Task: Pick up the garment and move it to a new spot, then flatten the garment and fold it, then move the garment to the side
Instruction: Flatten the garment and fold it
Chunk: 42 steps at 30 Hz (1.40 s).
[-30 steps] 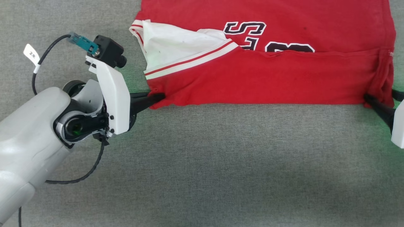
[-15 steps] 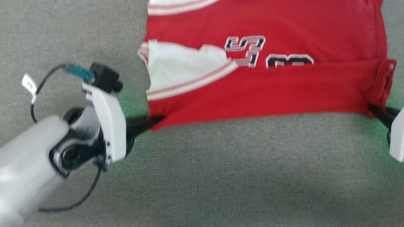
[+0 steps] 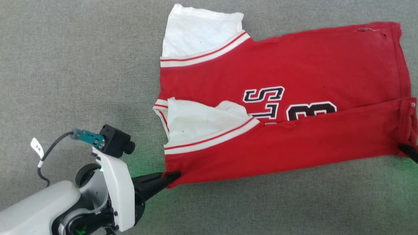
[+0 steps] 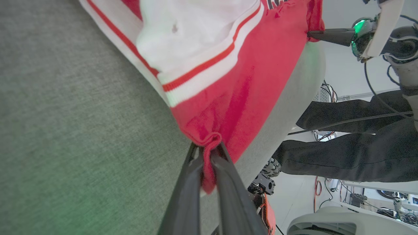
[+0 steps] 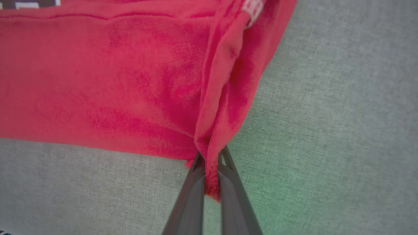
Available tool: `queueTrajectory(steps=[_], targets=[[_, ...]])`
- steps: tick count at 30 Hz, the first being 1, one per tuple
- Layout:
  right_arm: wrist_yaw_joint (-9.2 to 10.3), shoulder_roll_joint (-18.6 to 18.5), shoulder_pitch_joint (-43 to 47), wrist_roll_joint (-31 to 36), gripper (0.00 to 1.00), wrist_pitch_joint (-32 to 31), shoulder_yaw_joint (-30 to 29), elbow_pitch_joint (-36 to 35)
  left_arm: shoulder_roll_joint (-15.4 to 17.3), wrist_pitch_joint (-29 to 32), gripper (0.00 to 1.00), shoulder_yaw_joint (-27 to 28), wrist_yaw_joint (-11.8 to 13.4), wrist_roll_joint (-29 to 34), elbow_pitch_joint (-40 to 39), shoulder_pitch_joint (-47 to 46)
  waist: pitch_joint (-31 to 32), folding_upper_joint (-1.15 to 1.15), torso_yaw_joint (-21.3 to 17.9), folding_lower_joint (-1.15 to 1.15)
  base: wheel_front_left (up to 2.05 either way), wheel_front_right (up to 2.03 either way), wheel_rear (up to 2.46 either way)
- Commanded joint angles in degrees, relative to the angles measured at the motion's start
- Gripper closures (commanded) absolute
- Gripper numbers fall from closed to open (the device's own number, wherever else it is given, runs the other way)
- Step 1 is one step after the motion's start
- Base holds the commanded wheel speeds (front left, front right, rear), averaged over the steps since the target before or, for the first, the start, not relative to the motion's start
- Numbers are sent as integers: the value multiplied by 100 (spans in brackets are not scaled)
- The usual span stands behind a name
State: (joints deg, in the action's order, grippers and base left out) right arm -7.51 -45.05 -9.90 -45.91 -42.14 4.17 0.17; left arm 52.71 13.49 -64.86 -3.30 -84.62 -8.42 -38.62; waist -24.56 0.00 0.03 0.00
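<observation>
The garment (image 3: 294, 71) lies spread on the grey fabric surface (image 3: 81, 65) with its near edge folded over the chest lettering, the left gripper (image 3: 173, 175) pinching the near corner below the white sleeve and the right gripper (image 3: 403, 148) pinching the near hem corner.

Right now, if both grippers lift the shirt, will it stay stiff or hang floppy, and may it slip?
Probably floppy: the shirt bunches into folds where the left gripper and right gripper pinch it, so its middle would likely sag. It seems light: the cloth looks thin, folded flat upon itself. Slipping looks unlikely: cloth passes well between the fingers.
</observation>
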Motion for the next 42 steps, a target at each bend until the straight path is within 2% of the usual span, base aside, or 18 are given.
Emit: queueTrajectory(steps=[1, 5, 6, 7, 8, 9, 10, 11, 15, 19, 25, 31, 36, 42], targets=[[5, 17, 162, 4, 100, 19, -92, -12, 44, -78, 100, -1, 70, 80, -54, 99, -3, 0, 5, 0, 0, 0, 0], [5, 117, 218, 138, 100, 160, -274, -62, -8, -152, 100, 12, 136, 155, -42, 93, 16, 0, 0, 0, 0, 0, 0], [5, 149, 203, 187, 80, 223, -309, -87, -21, -164, 100, 36, 133, 146, -26, 72, 23, 0, -13, 0, 0, 0, 0], [5, 215, 162, 244, 54, 303, -407, -79, -28, -204, 81, 62, 135, 160, -9, 44, 30, 0, -27, 0, 0, 0, 0], [6, 310, 104, 323, 4, 404, -515, -46, -23, -245, 56, 101, 151, 174, 24, 18, 40, 0, -44, 0, 0, 0, 0], [5, 382, 75, 415, 0, 489, -585, -37, -2, -305, 25, 135, 171, 200, 59, -6, 50, 0, -63, 0, 0, 0, 0], [5, 382, 75, 415, 0, 489, -585, -37, -2, -305, 25, 135, 171, 200, 59, -6, 50, 0, -63, 0, 0, 0, 0], [6, 444, 54, 496, 0, 573, -629, -36, 21, -342, 0, 160, 179, 194, 96, -18, 56, 0, -79, 0, 0, 0, 0], [4, 736, -20, 773, 0, 943, -750, -164, 137, -584, 0, 381, 237, 215, 209, -126, 101, 0, -200, 0, 0, 0, 0], [4, 1052, -156, 1033, 0, 1528, -724, -348, 268, -926, 0, 706, 451, 370, 436, -360, 101, 0, -382, 0, 0, 0, 0], [4, 1756, -507, 1349, 0, 2916, -395, -424, 25, -1574, 0, 1296, 738, 476, 1397, -904, 51, 0, -773, 0, 0, 0, 0], [3, 2166, -891, 1540, 0, 4332, 335, -276, -300, -1799, 0, 1582, 733, 663, 2612, -1665, -120, 0, -1299, 0, 0, 0, 0], [3, 2345, -1104, 1571, 0, 5130, 650, -104, -476, -1313, 0, 1503, 545, 822, 3456, -2340, -340, 0, -1705, 0, 0, 0, 0], [3, 2426, -1151, 1559, 0, 5431, 849, 61, -469, 266, 0, 1050, 168, 926, 4142, -3126, -599, 0, -2034, 0, 0, 0, 0]])
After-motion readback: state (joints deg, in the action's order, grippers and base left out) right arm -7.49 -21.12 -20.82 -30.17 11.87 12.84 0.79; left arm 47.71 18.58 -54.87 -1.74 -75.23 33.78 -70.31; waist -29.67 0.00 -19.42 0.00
